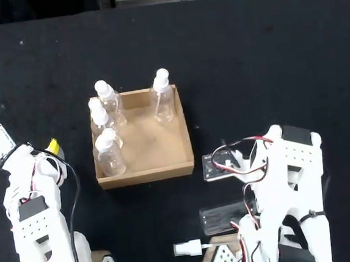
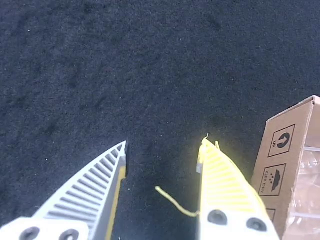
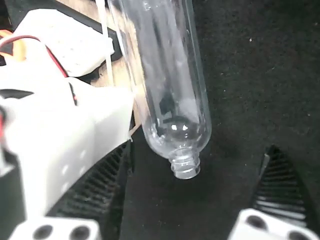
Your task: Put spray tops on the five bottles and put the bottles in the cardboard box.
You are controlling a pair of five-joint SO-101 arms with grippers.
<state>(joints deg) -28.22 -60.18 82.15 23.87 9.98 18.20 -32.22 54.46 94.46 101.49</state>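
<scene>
Right pincer (image 3: 199,152) gaping over capless bottle (image 3: 167,90), spray top (image 1: 188,248) near

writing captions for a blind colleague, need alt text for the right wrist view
A clear bottle with no spray top lies on the black table, its open neck pointing in between the open fingers of the right gripper. A white arm part with red wires sits beside the bottle.
</scene>
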